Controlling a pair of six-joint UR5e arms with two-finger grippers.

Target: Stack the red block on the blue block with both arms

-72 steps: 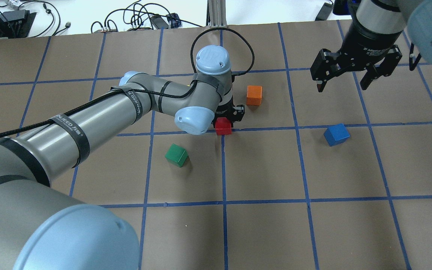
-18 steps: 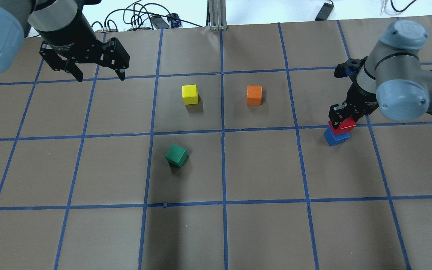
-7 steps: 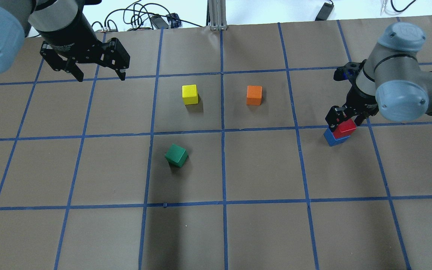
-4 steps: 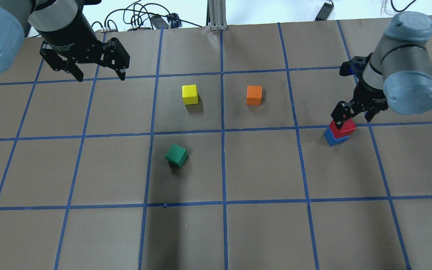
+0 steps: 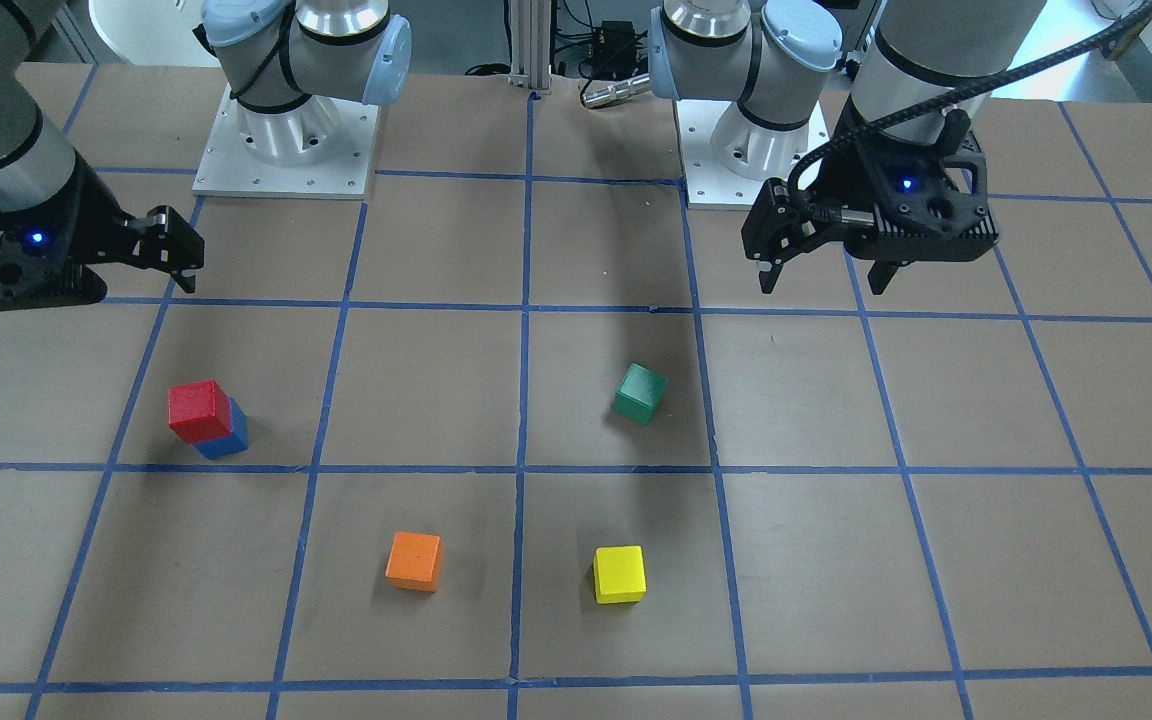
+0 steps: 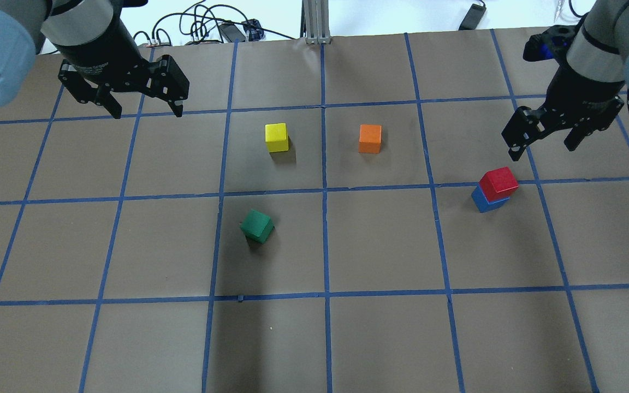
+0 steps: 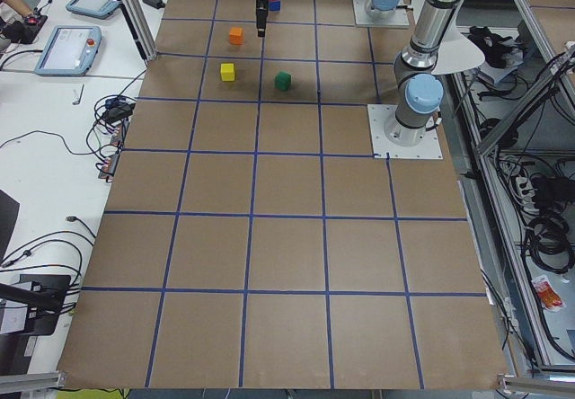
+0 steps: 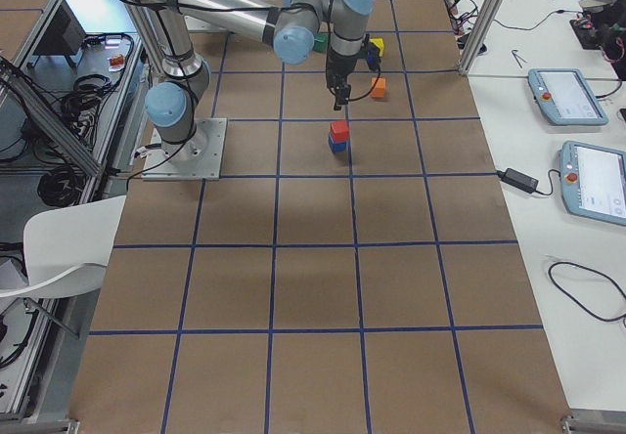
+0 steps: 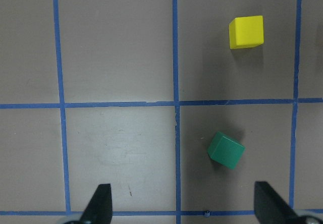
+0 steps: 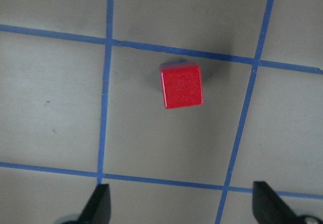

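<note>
The red block (image 6: 498, 183) sits on top of the blue block (image 6: 489, 203) at the table's right, slightly offset, with nothing touching it. The stack also shows in the front view, red (image 5: 199, 410) over blue (image 5: 228, 442). My right gripper (image 6: 542, 149) is open and empty, raised above and behind the stack. Its wrist view looks straight down on the red block (image 10: 181, 86), which hides the blue one. My left gripper (image 6: 146, 112) is open and empty, raised over the table's back left, far from the stack.
A yellow cube (image 6: 276, 137) and an orange cube (image 6: 369, 138) stand apart near the middle back. A green cube (image 6: 256, 226) lies turned a little left of centre. Cables lie beyond the table's far edge.
My right gripper has opened, let go of the red block and risen back and to the right. The red block stays on the blue block. The left arm has kept still lately.
</note>
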